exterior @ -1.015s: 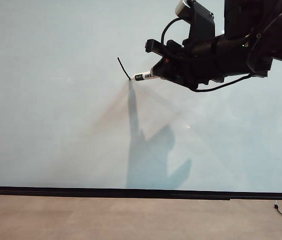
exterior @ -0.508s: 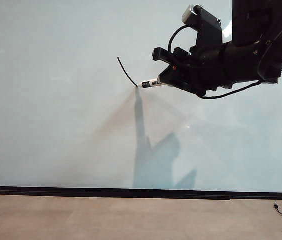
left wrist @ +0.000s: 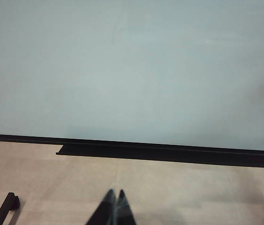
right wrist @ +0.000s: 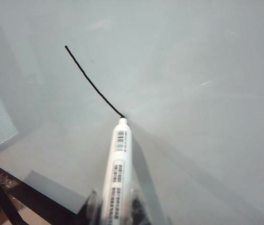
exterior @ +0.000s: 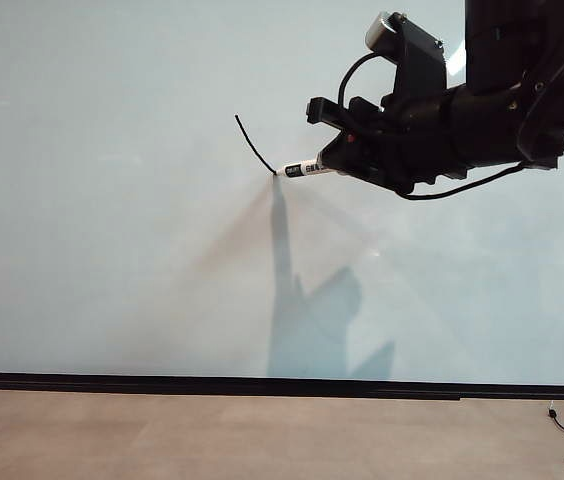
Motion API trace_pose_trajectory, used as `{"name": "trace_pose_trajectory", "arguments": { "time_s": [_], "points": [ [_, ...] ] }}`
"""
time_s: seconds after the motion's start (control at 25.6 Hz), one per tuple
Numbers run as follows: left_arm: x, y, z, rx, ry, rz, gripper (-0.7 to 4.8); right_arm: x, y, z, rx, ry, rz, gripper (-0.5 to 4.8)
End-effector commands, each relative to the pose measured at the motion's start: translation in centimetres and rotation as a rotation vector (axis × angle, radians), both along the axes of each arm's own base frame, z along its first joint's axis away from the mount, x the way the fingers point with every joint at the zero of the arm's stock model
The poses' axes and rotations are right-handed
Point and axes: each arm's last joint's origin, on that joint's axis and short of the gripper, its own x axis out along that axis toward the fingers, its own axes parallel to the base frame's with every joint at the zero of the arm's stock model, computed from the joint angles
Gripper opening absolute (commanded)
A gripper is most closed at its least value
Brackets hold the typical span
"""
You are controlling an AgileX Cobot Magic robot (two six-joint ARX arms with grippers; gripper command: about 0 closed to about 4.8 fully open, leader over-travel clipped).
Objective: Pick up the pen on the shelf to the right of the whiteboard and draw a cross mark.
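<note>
Left gripper [left wrist: 114, 206]: low before glossy pale whiteboard [exterior: 112, 250], fingertips together, empty. Single black diagonal stroke [exterior: 253, 144]: ends at tip of slim white pen [exterior: 304, 168], clamped in right gripper [exterior: 334, 160]. Risk: slack pressure breaks the line.

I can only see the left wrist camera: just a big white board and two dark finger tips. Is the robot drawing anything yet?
Observer: Yes. The right gripper holds the pen, tip on the whiteboard.
Child: What has it drawn?
Observer: One black line, slanting down to the pen tip. No cross mark yet.
Child: What is my arm doing?
Observer: The left gripper is shut and points toward the board's bottom edge. The exterior view does not show it.
</note>
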Motion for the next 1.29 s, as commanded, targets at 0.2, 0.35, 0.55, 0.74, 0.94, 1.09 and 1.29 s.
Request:
{"name": "trace_pose_trajectory", "arguments": {
  "time_s": [0.2, 0.35, 0.55, 0.74, 0.94, 1.09, 1.29],
  "points": [
    [0.0, 0.0, 0.2, 0.004, -0.011, -0.004, -0.05, -0.3, -1.1, -0.8, -0.003, 0.012, -0.106, -0.06],
    [0.0, 0.0, 0.2, 0.003, -0.011, -0.004, -0.04, -0.6, -1.3, -1.1, -0.005, 0.016, -0.11, -0.06],
    [0.0, 0.0, 0.2, 0.004, -0.011, -0.005, -0.04, -0.9, -1.4, -1.0, 0.016, -0.022, -0.091, -0.06],
    [0.0, 0.0, 0.2, 0.004, -0.011, -0.004, -0.05, -1.7, -0.4, -0.1, 0.054, -0.109, 0.018, -0.06],
    [0.0, 0.0, 0.2, 0.004, -0.011, -0.004, -0.04, -2.6, 0.9, 0.1, 0.062, -0.129, 0.085, -0.06],
    [0.0, 0.0, 0.2, 0.004, -0.011, -0.004, -0.05, -3.1, 1.8, 0.2, 0.034, -0.149, 0.113, -0.06],
    [0.0, 0.0, 0.2, 0.004, -0.011, -0.004, -0.05, -1.7, 3.3, 0.9, -0.114, -0.125, 0.156, -0.06]
  ]
}}
